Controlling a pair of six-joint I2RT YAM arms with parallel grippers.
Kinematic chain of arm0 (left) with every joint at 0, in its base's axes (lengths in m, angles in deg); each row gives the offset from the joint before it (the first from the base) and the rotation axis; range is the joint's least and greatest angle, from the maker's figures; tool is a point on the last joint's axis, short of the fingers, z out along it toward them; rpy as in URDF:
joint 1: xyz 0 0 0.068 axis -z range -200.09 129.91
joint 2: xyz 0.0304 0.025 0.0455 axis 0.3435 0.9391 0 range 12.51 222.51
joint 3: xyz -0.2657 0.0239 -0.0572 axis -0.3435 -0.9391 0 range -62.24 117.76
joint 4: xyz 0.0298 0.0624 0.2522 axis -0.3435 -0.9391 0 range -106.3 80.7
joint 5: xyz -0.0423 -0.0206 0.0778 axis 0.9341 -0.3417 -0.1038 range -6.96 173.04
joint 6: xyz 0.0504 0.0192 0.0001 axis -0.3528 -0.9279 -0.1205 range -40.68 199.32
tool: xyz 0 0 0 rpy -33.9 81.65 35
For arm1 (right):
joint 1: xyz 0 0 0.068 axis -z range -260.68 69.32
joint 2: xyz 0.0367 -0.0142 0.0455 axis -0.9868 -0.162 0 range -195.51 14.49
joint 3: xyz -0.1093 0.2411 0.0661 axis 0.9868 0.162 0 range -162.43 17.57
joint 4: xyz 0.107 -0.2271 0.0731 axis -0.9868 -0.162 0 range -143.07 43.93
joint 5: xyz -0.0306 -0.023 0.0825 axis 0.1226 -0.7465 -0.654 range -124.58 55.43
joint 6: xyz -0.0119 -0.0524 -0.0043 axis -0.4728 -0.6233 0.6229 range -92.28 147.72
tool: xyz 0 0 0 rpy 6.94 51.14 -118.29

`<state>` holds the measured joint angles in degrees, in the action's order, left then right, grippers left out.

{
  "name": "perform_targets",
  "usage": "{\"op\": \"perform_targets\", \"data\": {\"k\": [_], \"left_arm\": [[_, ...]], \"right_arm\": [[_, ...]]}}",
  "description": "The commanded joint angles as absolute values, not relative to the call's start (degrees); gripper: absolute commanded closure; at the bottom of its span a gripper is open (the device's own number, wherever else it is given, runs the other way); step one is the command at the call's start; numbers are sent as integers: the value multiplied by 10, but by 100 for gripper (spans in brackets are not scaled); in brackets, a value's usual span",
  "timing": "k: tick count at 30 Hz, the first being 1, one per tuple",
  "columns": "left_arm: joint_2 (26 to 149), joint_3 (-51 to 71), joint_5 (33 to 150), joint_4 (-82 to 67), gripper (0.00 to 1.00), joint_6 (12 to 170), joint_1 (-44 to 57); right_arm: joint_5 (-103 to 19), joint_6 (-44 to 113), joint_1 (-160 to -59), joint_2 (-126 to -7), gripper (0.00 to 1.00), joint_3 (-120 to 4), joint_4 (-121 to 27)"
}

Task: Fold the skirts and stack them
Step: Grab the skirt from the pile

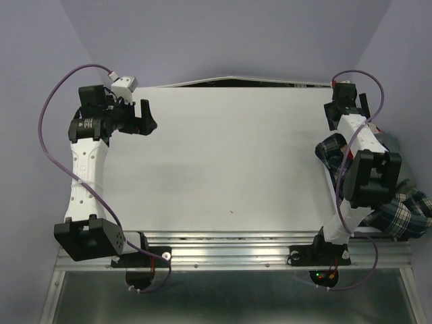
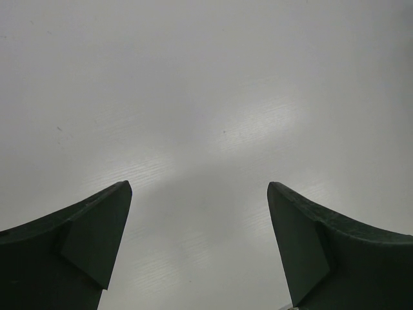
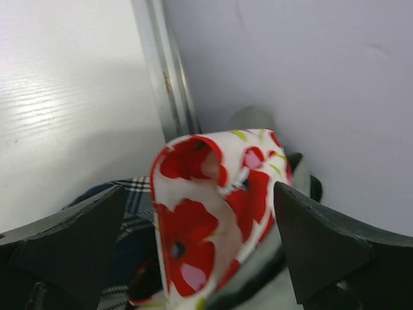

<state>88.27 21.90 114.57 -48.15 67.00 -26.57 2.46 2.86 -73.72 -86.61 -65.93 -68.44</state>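
The desk (image 1: 229,162) lies bare across its whole middle, and also below the wide-open left pincer (image 2: 200,187), so passing there is free. At the right edge room is tight: the wall (image 3: 310,77), a metal rail (image 3: 169,77), and a fold of the floral skirt (image 3: 200,219) standing between the spread fingers of the right pincer (image 3: 200,188), with the plaid skirt (image 3: 132,197) close by it.

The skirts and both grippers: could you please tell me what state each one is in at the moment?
Red-print skirt: crumpled, unfolded, one fold standing up.
Plaid skirt: unfolded, heaped beyond the table's right edge.
Grey skirt: bunched, partly hidden by the right arm.
Left gripper: open, empty, above the table.
Right gripper: open, straddling the red-print skirt, not clamped.
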Motion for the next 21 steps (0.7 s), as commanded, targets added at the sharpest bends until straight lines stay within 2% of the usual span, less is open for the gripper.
{"op": "perform_targets", "data": {"k": [1, 5, 8, 9, 12, 13, 15, 16, 17, 18, 21], "left_arm": [[882, 244, 1170, -473, 1, 677, -263], [877, 240, 1168, -471, 1, 676, -263], [874, 235, 1167, -464, 1, 679, -263], [873, 231, 1167, -460, 1, 679, -263], [870, 224, 1167, -454, 1, 682, -262], [870, 222, 1167, -452, 1, 682, -263], [870, 222, 1167, -451, 1, 682, -263], [870, 223, 1167, -450, 1, 682, -263], [870, 224, 1166, -449, 1, 682, -263], [870, 226, 1166, -448, 1, 682, -263], [870, 231, 1167, -448, 1, 682, -263]], "right_arm": [[8, 33, -727, -888, 0, -669, -631], [6, 31, -715, -911, 0, -673, -629], [8, 29, -714, -910, 8, -673, -621], [11, 28, -714, -903, 17, -674, -613], [15, 23, -714, -888, 34, -682, -601], [17, 16, -714, -878, 50, -690, -596], [18, 10, -714, -872, 69, -701, -588], [17, 8, -714, -869, 87, -708, -587], [16, 7, -714, -868, 96, -715, -587], [9, 10, -714, -864, 99, -729, -587], [-34, 39, -714, -841, 99, -755, -603]]}}
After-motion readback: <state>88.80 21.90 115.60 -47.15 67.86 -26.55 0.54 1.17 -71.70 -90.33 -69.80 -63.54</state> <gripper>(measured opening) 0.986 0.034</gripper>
